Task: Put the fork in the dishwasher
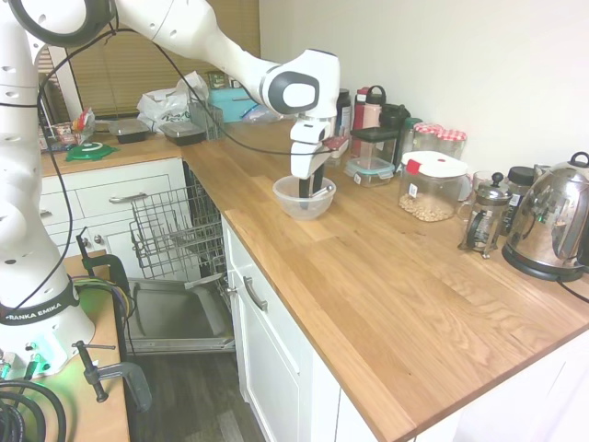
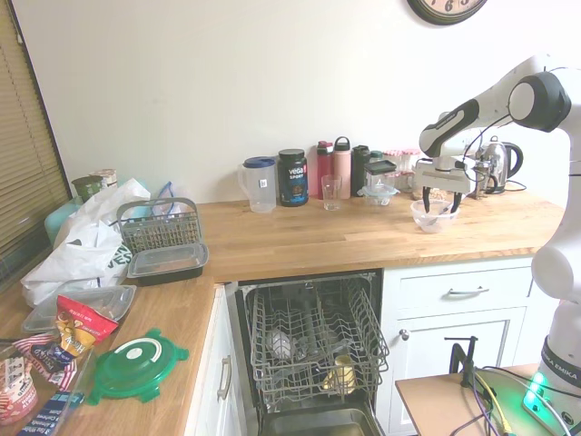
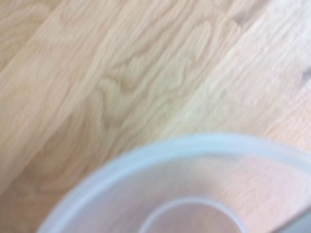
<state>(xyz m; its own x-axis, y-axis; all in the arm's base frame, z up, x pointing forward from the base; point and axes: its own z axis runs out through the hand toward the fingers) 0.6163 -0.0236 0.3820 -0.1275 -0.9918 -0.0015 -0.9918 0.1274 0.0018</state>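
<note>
A translucent plastic bowl [image 1: 304, 197] [image 2: 433, 215] stands on the wooden counter, close to its front edge and above the white cabinets. My gripper [image 1: 311, 189] [image 2: 441, 202] reaches straight down into the bowl, and its jaws look open in the second exterior view. A silver utensil, likely the fork, is visible in the bowl between the jaws. In the wrist view the bowl rim [image 3: 194, 145] fills the lower half, with a grey sliver [image 3: 300, 224] at one corner. The dishwasher [image 2: 313, 341] is open, its wire rack [image 1: 175, 230] pulled out over the lowered door [image 1: 175, 318].
Behind the bowl stand jars, bottles, a lidded tub [image 1: 431, 187], a French press [image 1: 484, 215] and a kettle [image 1: 552, 221]. A cutlery basket [image 2: 160, 226], containers and a bag [image 2: 86, 241] sit on the counter left of the dishwasher. A few items lie in the rack.
</note>
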